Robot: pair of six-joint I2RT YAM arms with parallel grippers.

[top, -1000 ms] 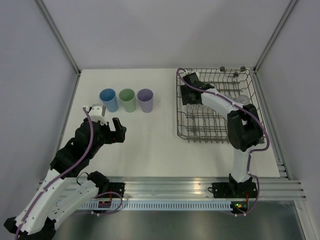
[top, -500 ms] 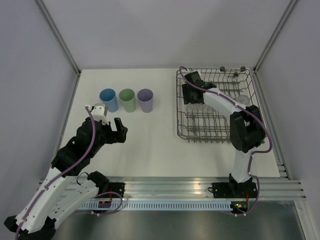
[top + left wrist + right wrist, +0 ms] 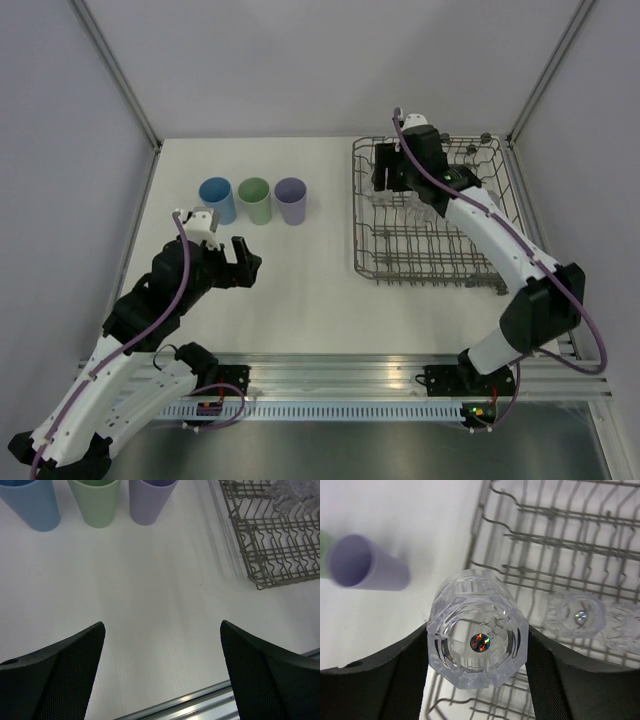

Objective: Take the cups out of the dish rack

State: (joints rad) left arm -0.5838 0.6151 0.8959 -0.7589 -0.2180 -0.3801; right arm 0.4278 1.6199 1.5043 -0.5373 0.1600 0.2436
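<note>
My right gripper [image 3: 477, 645] is shut on a clear glass [image 3: 477, 642], bottom toward the camera, held above the left part of the dish rack [image 3: 560, 540]. In the top view the right gripper [image 3: 387, 180] hangs over the rack's [image 3: 357, 215] back left corner. Two more clear glasses [image 3: 580, 615] stand upside down in the rack to the right. The blue [image 3: 216, 198], pale green [image 3: 254, 198] and lilac [image 3: 290, 198] tumblers stand in a row on the table. My left gripper [image 3: 240, 262] is open and empty, well above the table in front of them [image 3: 162, 625].
The white table [image 3: 160, 580] runs between the tumblers and the rack [image 3: 280, 540]. A metal rail [image 3: 400, 365] lines the near edge. Grey walls enclose the back and sides. The lilac tumbler [image 3: 365, 562] lies left of the held glass.
My right gripper has risen out of the rack with the clear glass and shifted slightly. The left gripper has barely moved.
</note>
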